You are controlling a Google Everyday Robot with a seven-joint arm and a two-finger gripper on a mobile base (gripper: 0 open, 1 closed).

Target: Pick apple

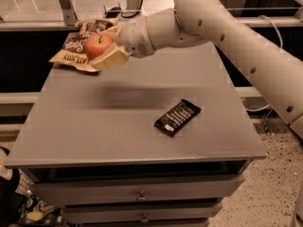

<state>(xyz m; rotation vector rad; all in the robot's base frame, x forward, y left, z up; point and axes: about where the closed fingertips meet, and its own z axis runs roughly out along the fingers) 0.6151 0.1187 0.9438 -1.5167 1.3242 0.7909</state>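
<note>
Camera view, Ben: where is the gripper [100, 48]?
Ben: Over the far left of the grey table [118, 141], at the end of the white arm [213, 22]. Its 2 fingers [111, 59] are closed part-way around the apple [97, 45], 1 behind and 1 in front, so it has hold of it.
Ana: And the apple itself?
Ben: Clear of the table top, I judge from the shadow lower down the surface. It shows in front of the chip bag [71, 56]; whether they touch I cannot tell.
Ana: So the lift is in hand. How to do it well?
Ben: Hold the squeeze steady, rise straight and slowly, and avoid tilting the wrist, since a round apple may roll out. Stay away from the bag and the dark snack bar [177, 117], which lies well apart
</note>
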